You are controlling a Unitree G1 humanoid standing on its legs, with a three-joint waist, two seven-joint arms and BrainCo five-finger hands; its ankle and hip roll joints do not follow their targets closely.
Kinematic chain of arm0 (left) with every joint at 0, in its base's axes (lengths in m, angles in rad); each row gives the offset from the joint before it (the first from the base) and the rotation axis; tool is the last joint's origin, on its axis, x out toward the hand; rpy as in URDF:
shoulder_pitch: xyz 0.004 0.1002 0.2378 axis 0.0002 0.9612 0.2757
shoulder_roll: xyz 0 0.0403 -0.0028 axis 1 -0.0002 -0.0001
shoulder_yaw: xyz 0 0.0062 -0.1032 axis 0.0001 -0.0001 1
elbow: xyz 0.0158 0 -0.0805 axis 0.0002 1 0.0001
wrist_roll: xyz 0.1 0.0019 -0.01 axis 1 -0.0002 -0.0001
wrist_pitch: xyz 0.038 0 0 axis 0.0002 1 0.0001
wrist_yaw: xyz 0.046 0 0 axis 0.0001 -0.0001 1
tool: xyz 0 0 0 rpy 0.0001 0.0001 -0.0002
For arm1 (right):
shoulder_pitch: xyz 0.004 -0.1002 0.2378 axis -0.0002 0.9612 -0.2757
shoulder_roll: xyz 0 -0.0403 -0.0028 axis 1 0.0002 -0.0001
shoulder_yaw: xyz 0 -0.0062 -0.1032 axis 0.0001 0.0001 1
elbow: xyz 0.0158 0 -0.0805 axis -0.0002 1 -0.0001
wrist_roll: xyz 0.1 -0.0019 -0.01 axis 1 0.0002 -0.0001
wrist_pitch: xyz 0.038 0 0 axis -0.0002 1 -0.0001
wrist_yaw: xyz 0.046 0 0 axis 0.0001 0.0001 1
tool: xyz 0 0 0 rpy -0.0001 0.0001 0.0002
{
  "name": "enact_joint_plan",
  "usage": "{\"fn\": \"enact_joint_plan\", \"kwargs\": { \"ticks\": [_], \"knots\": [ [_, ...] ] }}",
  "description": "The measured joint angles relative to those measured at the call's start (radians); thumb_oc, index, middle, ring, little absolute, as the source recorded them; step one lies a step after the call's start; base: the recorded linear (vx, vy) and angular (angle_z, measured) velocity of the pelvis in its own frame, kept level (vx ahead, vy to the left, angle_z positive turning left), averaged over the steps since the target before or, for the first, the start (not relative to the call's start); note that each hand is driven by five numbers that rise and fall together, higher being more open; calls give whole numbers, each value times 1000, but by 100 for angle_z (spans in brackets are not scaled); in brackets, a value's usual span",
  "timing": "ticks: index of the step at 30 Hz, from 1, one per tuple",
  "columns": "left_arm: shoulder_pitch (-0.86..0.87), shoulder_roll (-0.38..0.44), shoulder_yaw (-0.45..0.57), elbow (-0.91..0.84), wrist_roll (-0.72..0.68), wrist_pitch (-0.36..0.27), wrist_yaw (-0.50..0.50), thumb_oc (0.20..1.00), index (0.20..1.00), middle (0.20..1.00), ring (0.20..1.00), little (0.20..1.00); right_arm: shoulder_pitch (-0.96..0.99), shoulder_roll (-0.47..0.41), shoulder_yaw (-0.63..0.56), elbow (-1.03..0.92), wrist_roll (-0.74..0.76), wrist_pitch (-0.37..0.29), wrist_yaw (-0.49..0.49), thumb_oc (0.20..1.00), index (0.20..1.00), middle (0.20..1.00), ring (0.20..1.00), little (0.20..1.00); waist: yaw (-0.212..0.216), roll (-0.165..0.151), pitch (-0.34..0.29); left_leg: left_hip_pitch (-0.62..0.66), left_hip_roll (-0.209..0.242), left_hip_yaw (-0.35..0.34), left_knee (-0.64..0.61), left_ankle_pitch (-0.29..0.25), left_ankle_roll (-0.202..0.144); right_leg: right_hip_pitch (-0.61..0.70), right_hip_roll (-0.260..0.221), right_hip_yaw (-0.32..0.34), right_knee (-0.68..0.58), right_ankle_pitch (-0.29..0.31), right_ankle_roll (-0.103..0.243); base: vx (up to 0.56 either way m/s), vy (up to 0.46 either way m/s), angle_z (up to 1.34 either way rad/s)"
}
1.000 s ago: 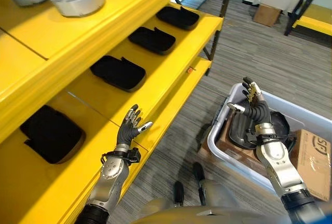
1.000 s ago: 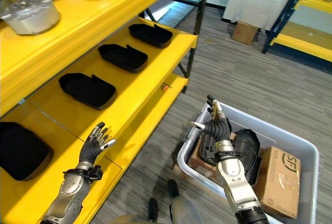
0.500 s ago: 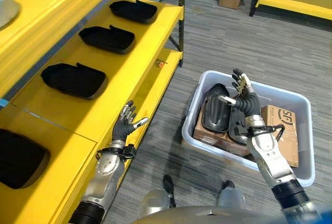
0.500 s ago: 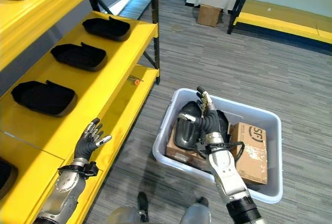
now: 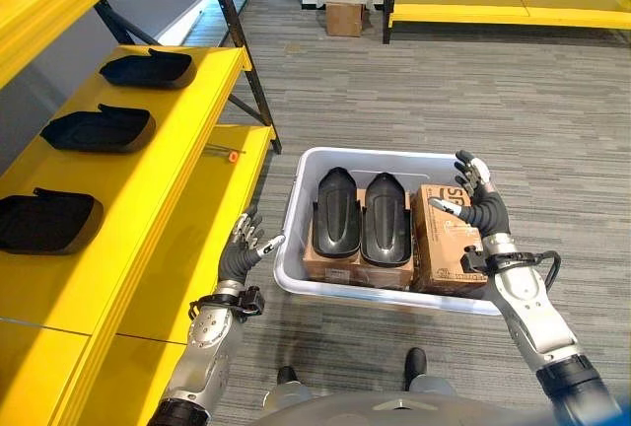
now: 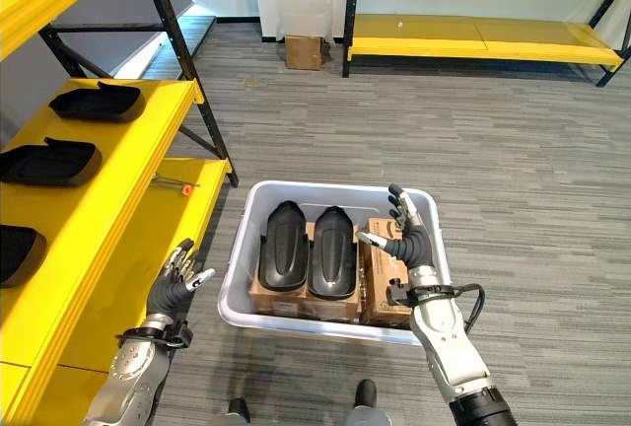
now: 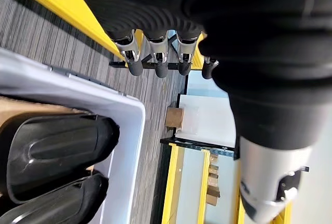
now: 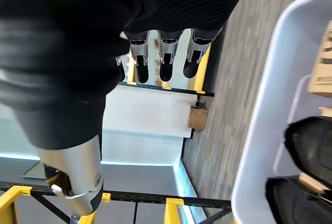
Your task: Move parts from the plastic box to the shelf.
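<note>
Seen from above: plastic box (image 5: 292, 248) on the floor beside the yellow shelf (image 5: 148, 219), two black parts (image 5: 360, 217) left inside, lying side by side on cardboard boxes (image 5: 444, 248). Four black parts (image 5: 97, 128) already set along the shelf. Left hand (image 5: 240, 253) raised between shelf and box, right hand (image 5: 476, 206) over the box's right end, fingers of both straight and spread, holding nothing. Partly done, by this showing; two to go.

Small cardboard box (image 6: 303, 50) sitting on grey plank floor (image 6: 513, 150) at 12 o'clock, clear plastic sheet (image 6: 307, 12) leaning behind it. Far yellow rack (image 6: 473, 51) running along 1 o'clock.
</note>
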Motion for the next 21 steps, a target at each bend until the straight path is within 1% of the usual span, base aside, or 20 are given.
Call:
{"fn": "enact_joint_plan", "kwargs": {
  "ticks": [1,2,8,9,10,11,12,13,14,15,16,17,18,20,21],
  "knots": [
    [1,2,-4,0,0,3,0,1000,1000,1000,1000,1000,0,0,0,-1,0,0,0,1000,1000,1000,1000,1000,0,0,0,0,-1,3,0,1,-1,3,0,2,-8,6,1,41,-108,-3],
    [4,2,-10,0,0,6,-3,1000,1000,1000,1000,1000,1,0,-1,-1,0,0,0,1000,1000,1000,1000,1000,-5,0,0,1,0,4,1,1,-1,5,0,2,-9,12,-6,35,-96,-3],
    [7,2,-18,1,0,7,-12,1000,1000,1000,1000,1000,2,-2,-6,-4,0,0,-1,1000,1000,1000,1000,1000,-7,9,6,-11,11,3,12,3,1,-2,11,4,-7,8,-7,-15,-121,0],
    [7,3,-21,4,0,7,-15,1000,1000,1000,1000,1000,4,-1,-8,-3,0,-4,-2,1000,1000,1000,1000,1000,-8,13,12,-50,22,-11,64,5,-2,-20,13,-4,22,-7,-21,-95,-139,24],
    [-28,25,-27,6,0,6,-15,1000,1000,1000,1000,1000,6,-1,-11,-2,0,-4,-1,1000,1000,1000,1000,1000,7,0,58,-150,48,-101,232,11,3,-110,8,-4,188,-100,-55,-80,9,24],
    [-29,32,-27,6,0,6,-15,1000,1000,1000,1000,1000,6,-1,-11,-2,0,-4,-1,1000,1000,1000,1000,1000,12,-4,66,-174,52,-120,268,28,8,-116,10,-4,201,-108,-63,-52,43,16],
    [-26,42,-29,9,-1,6,-15,1000,1000,1000,1000,1000,0,4,-14,-3,3,-5,-2,1000,1000,1000,1000,1000,13,-37,87,-222,37,-241,308,67,6,-123,-10,21,190,-104,-73,-3,118,-3],
    [-31,41,-33,11,-1,6,-15,1000,1000,1000,1000,1000,-21,22,-23,-3,9,-7,-2,1000,1000,1000,1000,1000,13,-43,91,-250,23,-325,284,44,-27,-140,-18,22,186,-98,-76,-5,171,-16],
    [-47,37,-47,15,-1,6,-14,1000,1000,1000,1000,1000,-54,24,-28,-4,26,-13,-5,1000,1000,1000,1000,1000,2,-45,108,-231,41,-338,137,40,-33,-167,-19,38,184,-86,-73,3,251,-24],
    [-72,33,-76,20,-1,7,-15,1000,1000,1000,1000,1000,-66,19,-44,-5,30,-15,-9,1000,1000,1000,1000,1000,-2,-19,119,-215,64,-287,55,38,-32,-184,-14,38,190,-82,-74,-1,314,-28],
    [-88,32,-94,18,-1,6,-16,1000,1000,1000,1000,1000,-71,8,-50,-5,35,-14,-13,1000,1000,1000,1000,1000,-9,-15,135,-203,66,-267,31,34,-25,-190,-12,43,190,-80,-70,22,283,-29],
    [-96,27,-96,18,-1,5,-15,1000,1000,1000,1000,1000,-70,11,-64,-5,43,-15,-14,1000,1000,1000,1000,1000,-27,9,144,-186,52,-261,30,32,-23,-195,-6,65,180,-67,-53,-9,481,-64],
    [-100,33,-95,21,-2,7,-16,1000,1000,1000,1000,1000,-56,17,-87,-3,64,-18,-18,1000,1000,1000,1000,1000,-62,47,166,-133,0,-173,-2,26,-51,-206,-7,83,151,-17,-27,-35,426,-70],
    [-146,64,-96,10,-8,2,-15,1000,1000,1000,1000,1000,-37,33,-82,-9,120,-21,-18,1000,1000,1000,1000,1000,-50,-4,202,-147,-67,-120,12,22,-37,-241,-67,133,135,27,-2,-66,287,-58],
    [-164,77,-95,9,-8,2,-15,1000,1000,1000,1000,1000,-33,34,-64,-8,133,-21,-17,1000,1000,1000,1000,1000,-51,-17,212,-157,-92,-109,18,16,-27,-241,-90,133,104,54,-2,-52,145,-30]
  ]
}}
